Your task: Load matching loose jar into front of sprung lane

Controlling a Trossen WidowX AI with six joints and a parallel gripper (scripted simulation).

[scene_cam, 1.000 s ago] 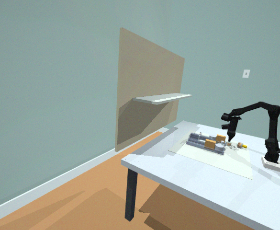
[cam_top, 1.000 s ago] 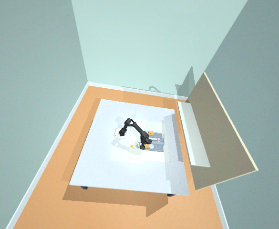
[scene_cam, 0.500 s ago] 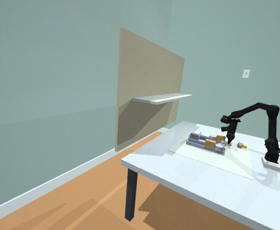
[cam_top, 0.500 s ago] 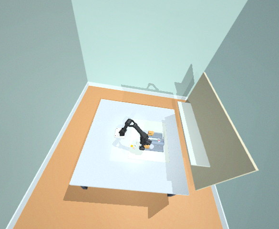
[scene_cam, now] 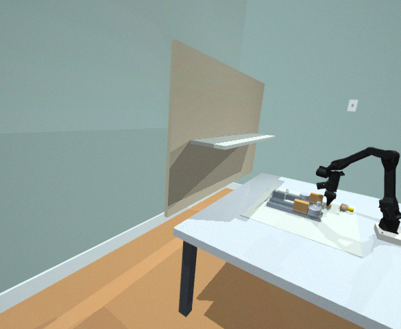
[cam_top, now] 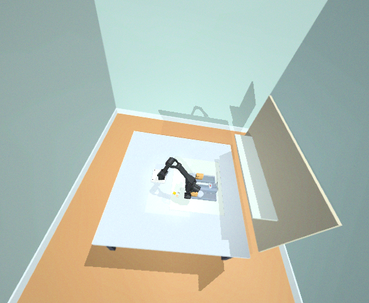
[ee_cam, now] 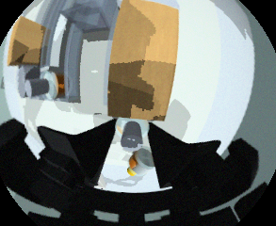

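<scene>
In the top view my arm (cam_top: 179,168) reached from its white base plate (cam_top: 152,178) across the tabletop (cam_top: 139,228) to the front of the grey lane unit (cam_top: 214,199). My claw (cam_top: 187,196) was down low at the near lane's front end, just beside a tan block (cam_top: 199,176) in the same lane. A small jar with a yellow cap (cam_top: 175,193) lay close behind the claw. From there, I could not tell the jars in the lanes apart.

In the exterior view the claw (scene_cam: 329,204) pointed straight down and almost met the pale mat (scene_cam: 317,229), right at the front end of the lane unit (scene_cam: 282,204). The yellow-capped jar (scene_cam: 345,208) lay on its side on the mat, near the claw but apart from it. Two tan blocks (scene_cam: 300,205) stood in the lanes.

In the wrist view my dark fingers had drawn partway in and pinched a small grey loose jar (ee_cam: 133,137) that filled the gap between them, down on the mat. A big tan block (ee_cam: 144,56) stood directly ahead of it, and a second tan block (ee_cam: 26,40) sat off to the left
</scene>
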